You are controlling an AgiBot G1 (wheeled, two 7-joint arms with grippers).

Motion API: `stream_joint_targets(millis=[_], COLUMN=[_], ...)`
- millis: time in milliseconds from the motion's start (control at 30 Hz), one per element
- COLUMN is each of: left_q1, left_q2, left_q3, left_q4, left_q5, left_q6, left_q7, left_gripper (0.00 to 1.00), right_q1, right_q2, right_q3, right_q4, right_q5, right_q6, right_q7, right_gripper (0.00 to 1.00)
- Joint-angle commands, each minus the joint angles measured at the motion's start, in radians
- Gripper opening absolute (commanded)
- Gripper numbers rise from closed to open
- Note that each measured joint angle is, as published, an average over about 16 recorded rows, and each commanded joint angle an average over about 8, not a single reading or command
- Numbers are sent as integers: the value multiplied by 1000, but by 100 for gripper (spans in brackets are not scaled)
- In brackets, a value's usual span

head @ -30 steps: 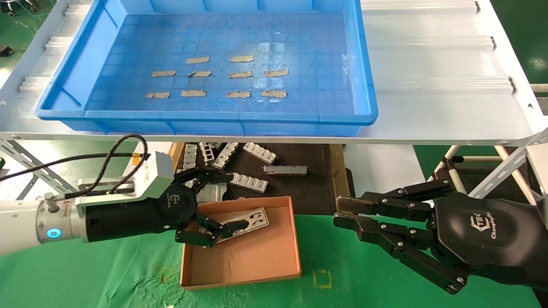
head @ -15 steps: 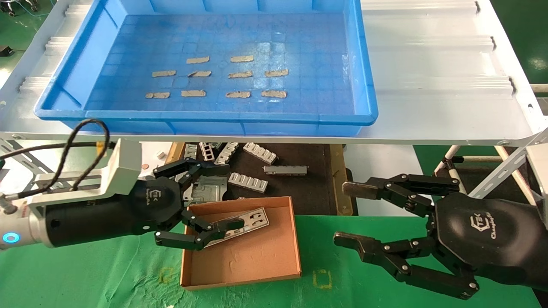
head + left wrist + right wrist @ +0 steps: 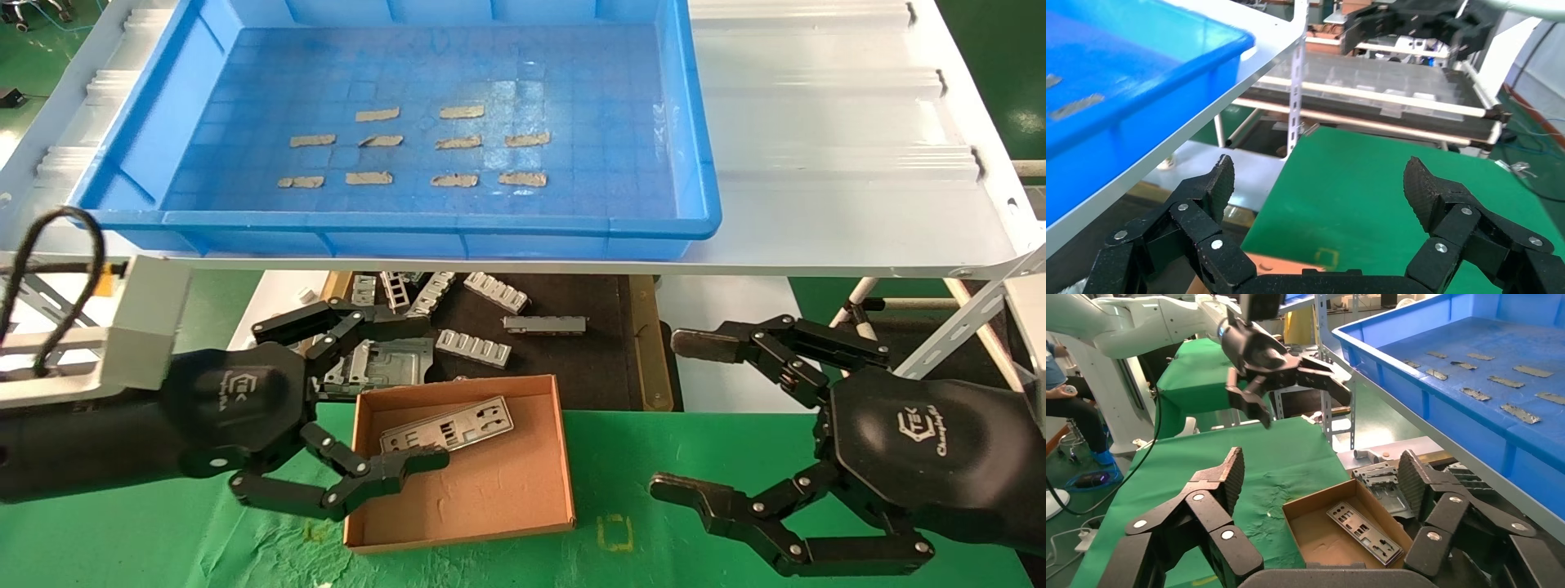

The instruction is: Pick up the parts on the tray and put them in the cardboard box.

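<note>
The blue tray (image 3: 699, 163) stands on the white shelf; only tan tape strips (image 3: 458, 143) lie on its floor, no parts. The cardboard box (image 3: 482, 498) sits on the green cloth below, with a silver plate (image 3: 448, 426) lying flat inside near its far wall. My left gripper (image 3: 426, 394) is open and empty at the box's left side, its lower finger over the box's left wall. My right gripper (image 3: 672, 415) is open wide and empty, to the right of the box. The right wrist view shows the box (image 3: 1315, 536) and the plate (image 3: 1364, 531) between its fingers (image 3: 1232, 471).
A dark mat (image 3: 596, 359) behind the box holds grey ribbed brackets (image 3: 474, 348) and a folded metal piece (image 3: 392, 363). The shelf edge (image 3: 735, 265) overhangs the mat. A yellow square mark (image 3: 614, 532) lies on the green cloth right of the box.
My left gripper has drawn back to the left off the plate, which stays lying in the box. My right gripper has opened from nearly shut to wide.
</note>
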Motion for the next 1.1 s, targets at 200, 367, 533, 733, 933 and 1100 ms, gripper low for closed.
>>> stream_joint_targets(millis=[200,367,533,733,933,1100], left_q1=[34,56,70,72,69,67], left_q2=[-40,-66,-83,-85,-81,-79], left_q3=[-46,-77,-96,-98,-94,-92], left_q4=[-87,-145,-182,-184,-176,-172], left_q5=[-41,-68,-86,-89,-85,-82], left_q6=[25,42,53,55,52,50], left_q7=[-49,-81,-99,-99,-96,-95], left_gripper=[100,100,100,100,100,100], right_q1=[0,0,0,0,0,0], right_q2=[0,0,0,0,0,0], right_q3=[0,0,0,0,0,0], right_q4=[0,0,0,0,0,0], right_q5=[0,0,0,0,0,0], right_q6=[0,0,0,0,0,0], right_q7=[0,0,0,0,0,0], right_gripper=[100,100,100,100,100,100])
